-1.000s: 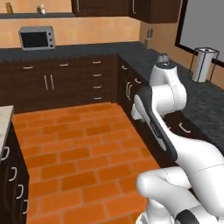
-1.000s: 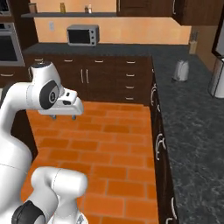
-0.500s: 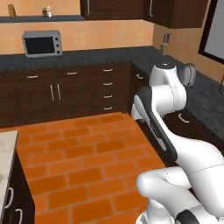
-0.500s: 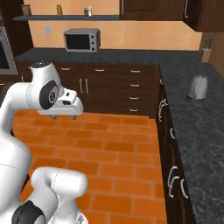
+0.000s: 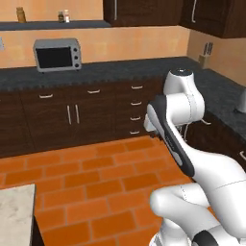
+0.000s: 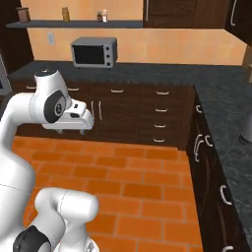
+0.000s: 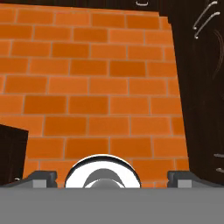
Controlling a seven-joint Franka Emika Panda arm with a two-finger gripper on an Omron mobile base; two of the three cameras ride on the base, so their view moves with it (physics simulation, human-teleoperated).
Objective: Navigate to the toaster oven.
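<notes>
The toaster oven [image 5: 56,54] is a silver-grey box with a black glass door. It stands on the dark back counter against the orange wall, upper left in the left base view and upper left of centre as the toaster oven [image 6: 93,52] in the right base view. My gripper [image 6: 73,131] hangs folded in front of my arm, pointing down over the brick floor and far from the oven. In the hand view the gripper [image 7: 112,176] is open, its fingertips [image 7: 43,176] set wide apart with nothing between them.
Dark wood cabinets [image 5: 72,115] run under the back counter and along the right side [image 6: 216,167]. Orange brick floor [image 5: 96,182] lies between me and them. A pale island corner [image 5: 14,211] sits at lower left. A shelf with jars [image 6: 64,15] hangs above the oven.
The whole picture has shifted as the base drove and turned: the toaster oven now sits nearer the middle and looks larger. The arm's pose is unchanged.
</notes>
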